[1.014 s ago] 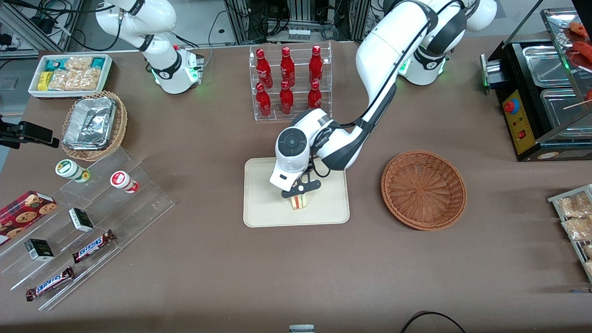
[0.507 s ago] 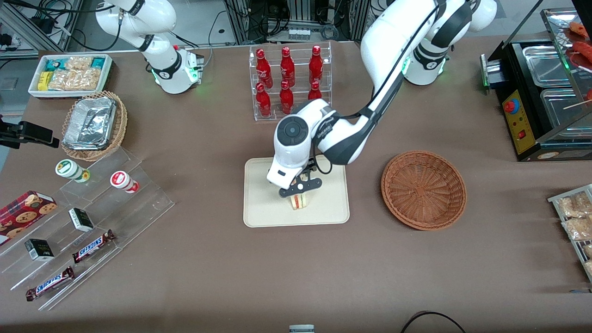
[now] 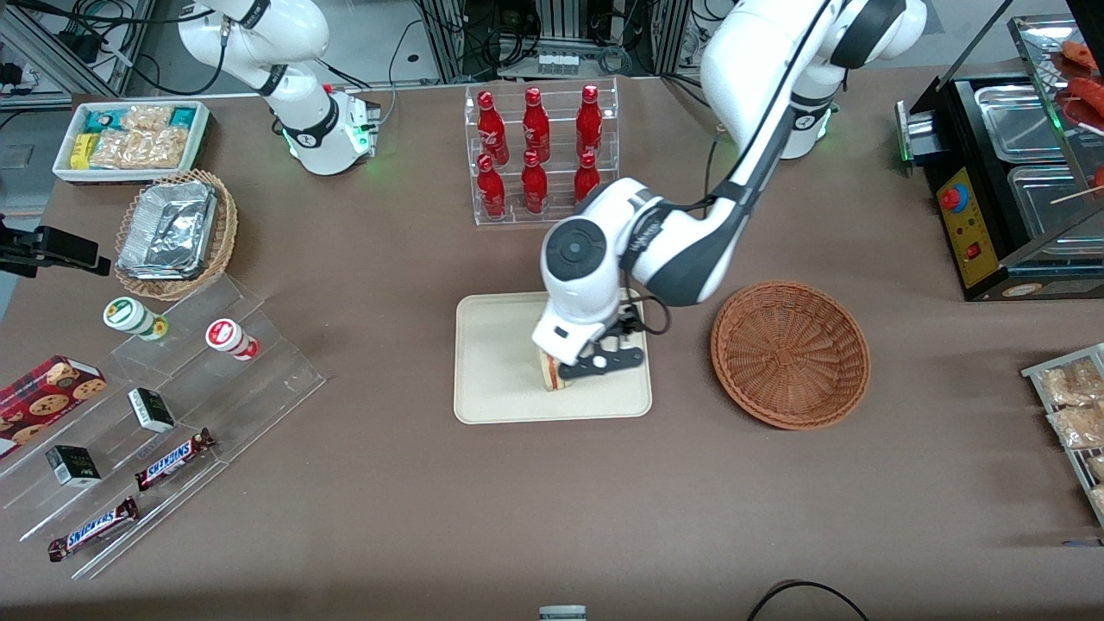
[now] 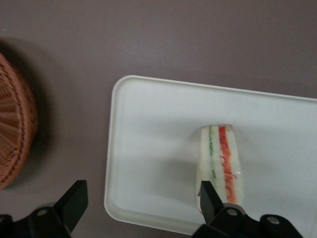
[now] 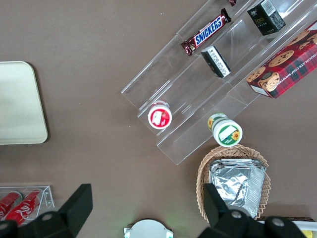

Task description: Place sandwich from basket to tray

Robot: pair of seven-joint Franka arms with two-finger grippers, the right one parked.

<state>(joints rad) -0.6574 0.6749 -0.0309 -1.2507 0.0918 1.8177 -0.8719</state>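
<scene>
The sandwich (image 3: 549, 373) stands on its edge on the cream tray (image 3: 500, 362), at about the middle. It also shows in the left wrist view (image 4: 221, 161), with its red and green layers up, on the tray (image 4: 153, 148). My left gripper (image 3: 601, 361) hovers over the tray beside the sandwich, toward the basket. It is open and empty (image 4: 141, 198); one fingertip (image 4: 208, 196) is next to the sandwich. The reddish-brown basket (image 3: 789, 354) is empty and shows in the wrist view too (image 4: 12, 144).
A clear rack of red bottles (image 3: 536, 155) stands farther from the camera than the tray. A tan foil-filled basket (image 3: 177, 233), a white snack bin (image 3: 129, 138) and acrylic snack steps (image 3: 164, 414) lie toward the parked arm's end. A black appliance (image 3: 1009, 172) lies toward the working arm's end.
My gripper was over the sandwich; it has come off it and shifted sideways toward the basket. The sandwich stays on the tray.
</scene>
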